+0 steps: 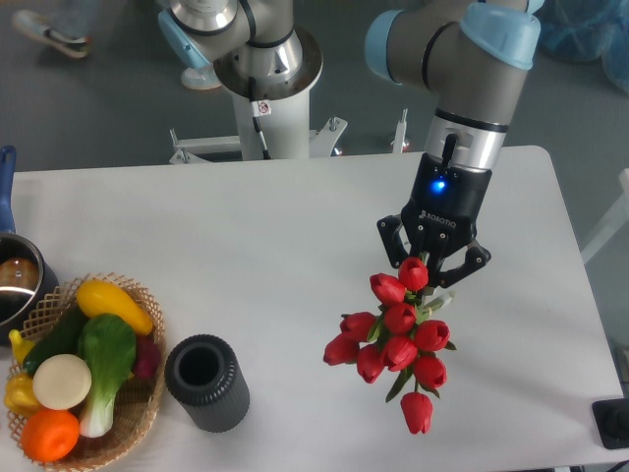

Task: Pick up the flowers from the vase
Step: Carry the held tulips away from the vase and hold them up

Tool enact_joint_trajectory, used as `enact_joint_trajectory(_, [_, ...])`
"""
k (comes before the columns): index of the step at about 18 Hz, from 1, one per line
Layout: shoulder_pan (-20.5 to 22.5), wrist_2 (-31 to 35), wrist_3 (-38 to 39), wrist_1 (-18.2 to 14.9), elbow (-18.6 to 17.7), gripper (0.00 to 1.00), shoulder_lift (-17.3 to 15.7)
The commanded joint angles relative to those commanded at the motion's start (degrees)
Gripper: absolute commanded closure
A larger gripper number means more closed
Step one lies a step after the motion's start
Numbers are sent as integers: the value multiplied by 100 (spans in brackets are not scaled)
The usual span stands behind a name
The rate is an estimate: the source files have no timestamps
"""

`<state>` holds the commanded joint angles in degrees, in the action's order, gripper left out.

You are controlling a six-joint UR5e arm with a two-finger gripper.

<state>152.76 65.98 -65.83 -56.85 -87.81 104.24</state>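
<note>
Wicker basket (145,301) of vegetables front-left; metal pot (17,278) at left edge.

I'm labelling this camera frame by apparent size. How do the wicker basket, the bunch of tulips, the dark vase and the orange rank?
Largest to smallest as they look:
1. wicker basket
2. flowers, though held up nearer the camera, so unsure against the basket
3. vase
4. orange

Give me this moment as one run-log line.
pincer: shut on bunch of red tulip buds | bunch: held over white table | ribbed dark cylinder vase: empty, upright beside wicker basket
</note>
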Motion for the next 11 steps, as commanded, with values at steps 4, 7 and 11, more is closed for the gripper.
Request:
enact_joint_trajectory(4, [-114, 459, 0, -116, 70, 100, 9])
enact_joint_trajectory(7, [-158, 818, 35, -212, 53, 99, 0])
enact_joint_trajectory(11, [-387, 1514, 62, -239, 106, 99, 79])
